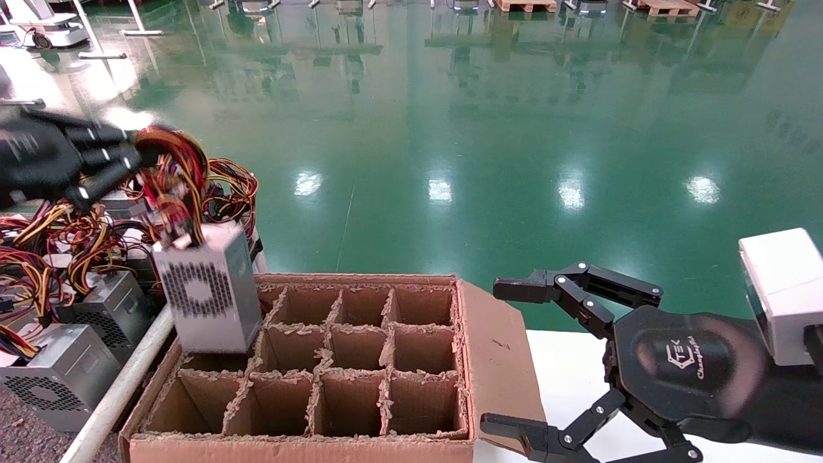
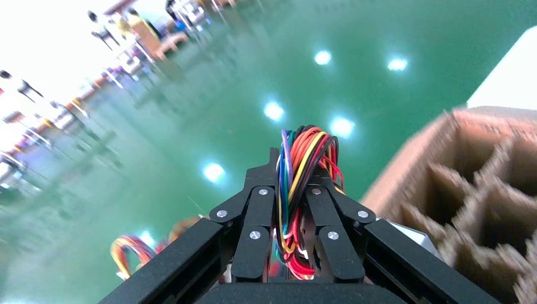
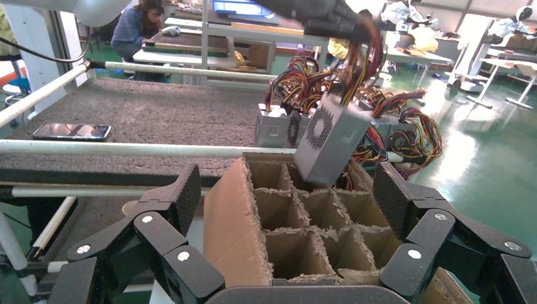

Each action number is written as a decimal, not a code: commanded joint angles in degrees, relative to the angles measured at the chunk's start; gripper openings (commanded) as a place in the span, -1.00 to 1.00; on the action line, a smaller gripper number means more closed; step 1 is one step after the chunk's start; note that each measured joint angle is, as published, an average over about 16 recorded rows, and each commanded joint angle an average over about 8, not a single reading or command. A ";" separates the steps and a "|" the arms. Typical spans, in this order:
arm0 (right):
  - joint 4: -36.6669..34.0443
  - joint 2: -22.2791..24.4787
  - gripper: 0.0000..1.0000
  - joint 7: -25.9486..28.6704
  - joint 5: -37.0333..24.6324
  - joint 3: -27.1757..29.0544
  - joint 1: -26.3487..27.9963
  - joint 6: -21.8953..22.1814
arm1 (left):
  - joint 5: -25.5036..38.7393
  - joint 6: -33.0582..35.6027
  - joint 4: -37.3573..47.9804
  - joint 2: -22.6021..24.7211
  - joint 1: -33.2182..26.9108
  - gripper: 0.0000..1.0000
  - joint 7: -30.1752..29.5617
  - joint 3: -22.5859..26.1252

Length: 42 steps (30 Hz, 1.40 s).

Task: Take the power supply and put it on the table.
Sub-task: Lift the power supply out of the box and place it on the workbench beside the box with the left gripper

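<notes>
The power supply is a grey metal box with a perforated vent face, hanging tilted over the far left corner of the cardboard box. My left gripper is shut on its bundle of red, yellow and black wires, which runs up between the fingers. From the right wrist the same power supply dangles above the box. The table, grey and gritty with a white tube rail, lies to the left. My right gripper is open, beside the box's right flap, holding nothing.
A cardboard box with paper dividers stands in front of me, its cells empty. Several other power supplies with wire bundles sit on the gritty surface at the left. A phone lies farther along that surface. Green floor lies beyond.
</notes>
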 commanded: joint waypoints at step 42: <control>0.00 0.01 1.00 -0.01 0.01 -0.02 0.00 0.01 | 11.28 14.81 17.91 -13.06 -32.96 -1.00 7.02 -1.23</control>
